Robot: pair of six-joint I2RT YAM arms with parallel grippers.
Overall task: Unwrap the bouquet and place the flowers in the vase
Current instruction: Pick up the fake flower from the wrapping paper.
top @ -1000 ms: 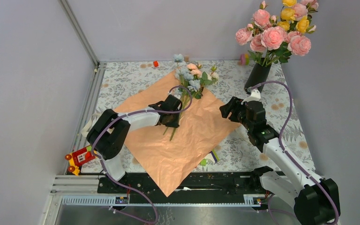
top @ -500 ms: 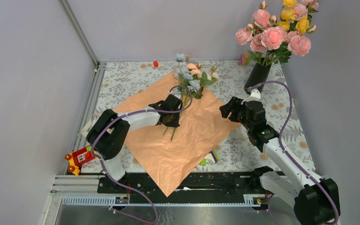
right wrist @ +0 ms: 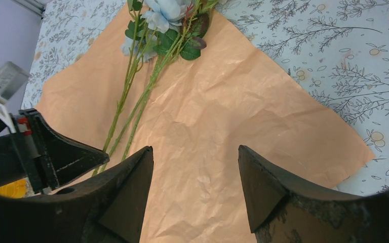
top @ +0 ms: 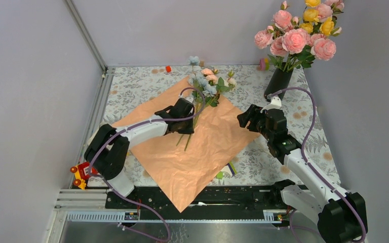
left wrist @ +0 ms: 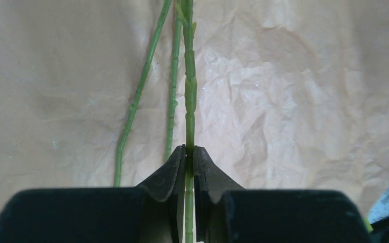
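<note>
Done: wrapping paper open and flat, spread as a diamond across the middle of the tabletop; flowers bared, lying at its far corner, blooms toward the far edge, stalks pointing back toward the near edge.
In hand: left end effector pressed together on one green stem, pinching it low down; two loose stems just beside it on the paper, outside the grip.
Idle: right end effector spread wide, empty, hovering near the paper's right corner.
Left to do: all of the placing, by the look of it; none of the small flowers in the vase yet. Black vase upright near the far right corner, well apart from the bunch, with large pink roses already in it.
Progress: about halfway; unwrapping apparently finished, transfer only starting, with a single stem.
Hard to tell: vase mouth masked by rose leaves, free room inside not judgeable; pinched stem lifted or resting on the paper, unclear; no ribbon to be found; small green and purple thing by the paper's near right edge too small to name.
</note>
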